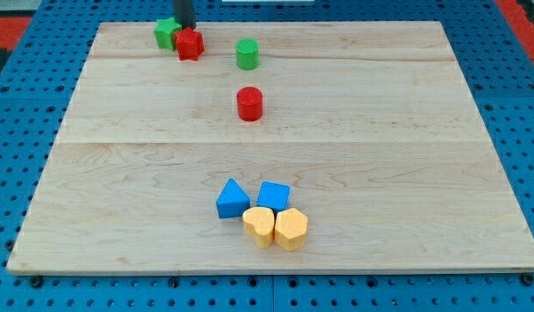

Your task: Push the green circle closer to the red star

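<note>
The green circle (247, 54) stands near the view's top, a little left of centre. The red star (190, 43) sits to its left, touching a green star-like block (167, 33) further left. My tip (184, 28) comes down at the view's top edge, right behind the red star and between it and the green block, touching or nearly touching both. The green circle is about a block's width to the right of the red star, apart from my tip.
A red circle (250, 103) stands below the green circle. Near the view's bottom is a cluster: a blue triangle (231, 199), a blue cube (273, 196) and two yellow blocks (259, 226) (290, 229). The wooden board (423, 173) lies on a blue pegboard.
</note>
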Available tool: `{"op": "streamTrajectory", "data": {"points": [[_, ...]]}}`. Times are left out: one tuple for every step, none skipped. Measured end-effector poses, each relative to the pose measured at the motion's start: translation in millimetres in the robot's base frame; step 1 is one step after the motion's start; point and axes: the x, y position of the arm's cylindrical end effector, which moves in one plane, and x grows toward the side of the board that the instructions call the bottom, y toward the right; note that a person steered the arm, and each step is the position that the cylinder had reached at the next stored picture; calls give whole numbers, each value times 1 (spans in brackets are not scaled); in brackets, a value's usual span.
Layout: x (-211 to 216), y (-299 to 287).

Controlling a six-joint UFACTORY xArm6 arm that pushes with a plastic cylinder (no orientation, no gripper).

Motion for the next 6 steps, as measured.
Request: {"op": "streamTrajectory", "data": {"points": [[24, -1], [16, -4], [10, 38], [10, 96], [24, 192], [42, 193]]}}
